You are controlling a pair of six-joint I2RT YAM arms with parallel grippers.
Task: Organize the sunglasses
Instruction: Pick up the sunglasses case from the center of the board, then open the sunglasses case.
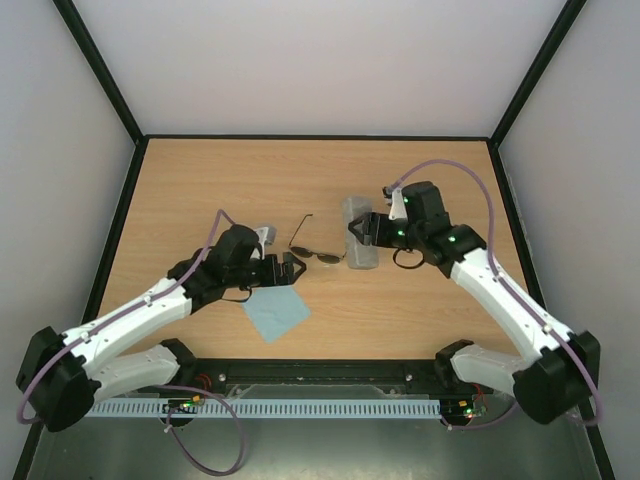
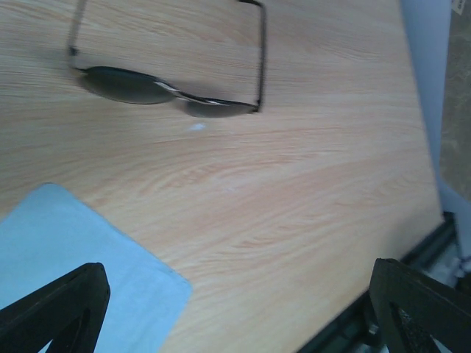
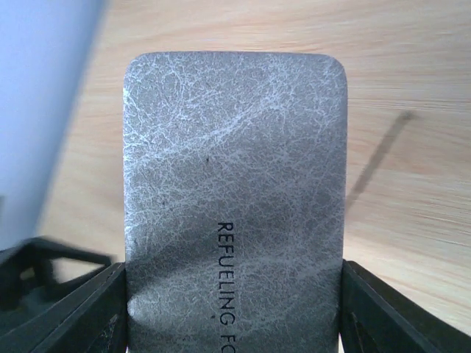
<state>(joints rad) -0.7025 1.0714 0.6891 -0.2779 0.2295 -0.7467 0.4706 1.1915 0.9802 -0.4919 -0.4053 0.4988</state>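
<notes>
The sunglasses (image 1: 316,252), thin dark wire frame with dark oval lenses, lie on the table with the temple arms unfolded. In the left wrist view they (image 2: 165,88) lie ahead of the fingers. My left gripper (image 1: 292,267) is open and empty just left of them, its fingers wide apart over cloth and bare wood (image 2: 235,316). My right gripper (image 1: 368,232) is shut on the closed grey case (image 1: 358,245), right of the sunglasses. In the right wrist view the case (image 3: 235,184) fills the gap, with both fingers against its sides (image 3: 232,309).
A light blue cloth (image 1: 277,312) lies flat near the front edge, just below my left gripper; its corner shows in the left wrist view (image 2: 73,250). Black frame rails (image 1: 115,230) border the wooden table (image 1: 300,180).
</notes>
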